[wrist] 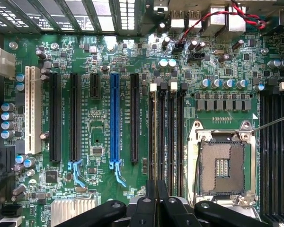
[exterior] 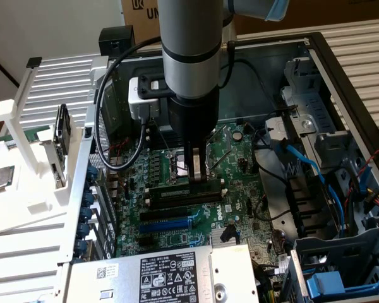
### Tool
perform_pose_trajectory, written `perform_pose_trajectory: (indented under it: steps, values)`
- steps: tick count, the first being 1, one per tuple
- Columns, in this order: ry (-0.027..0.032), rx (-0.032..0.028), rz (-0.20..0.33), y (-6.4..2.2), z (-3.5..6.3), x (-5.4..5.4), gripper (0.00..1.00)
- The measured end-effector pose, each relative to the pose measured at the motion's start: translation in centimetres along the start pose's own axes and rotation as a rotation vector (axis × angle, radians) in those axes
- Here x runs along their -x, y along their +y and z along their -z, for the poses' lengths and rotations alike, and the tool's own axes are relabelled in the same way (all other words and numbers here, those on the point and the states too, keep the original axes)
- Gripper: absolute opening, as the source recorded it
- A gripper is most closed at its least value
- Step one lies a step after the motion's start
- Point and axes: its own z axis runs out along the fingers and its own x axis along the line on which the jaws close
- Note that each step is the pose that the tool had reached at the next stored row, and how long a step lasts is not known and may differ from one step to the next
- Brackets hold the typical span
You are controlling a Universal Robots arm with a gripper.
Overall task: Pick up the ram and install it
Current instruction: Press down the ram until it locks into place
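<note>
The hand [exterior: 196,178] stands low inside the open computer case [exterior: 341,69], planted on the bank of 4 memory slots [wrist: 173,137] just beside the empty processor socket [wrist: 221,163]. It is closed: in the wrist view the fingers [wrist: 152,198] sit pressed almost together. By appearance they pinch the top edge of the ram [exterior: 177,195], which reads as a thin green-faced strip standing along the slot bank under the fingertips; the contact itself is hidden. Judged step: seating the ram. This calls for pressure straight down, the stick kept square to its slot, and both end latches [wrist: 154,87] catching.
</note>
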Motion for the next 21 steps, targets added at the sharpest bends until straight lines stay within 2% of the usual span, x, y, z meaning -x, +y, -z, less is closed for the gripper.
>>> perform_pose_trajectory:
  steps: [21]
  values:
    - [-0.0002,0.0001,0.000,0.05,-0.30,-0.02,0.12]
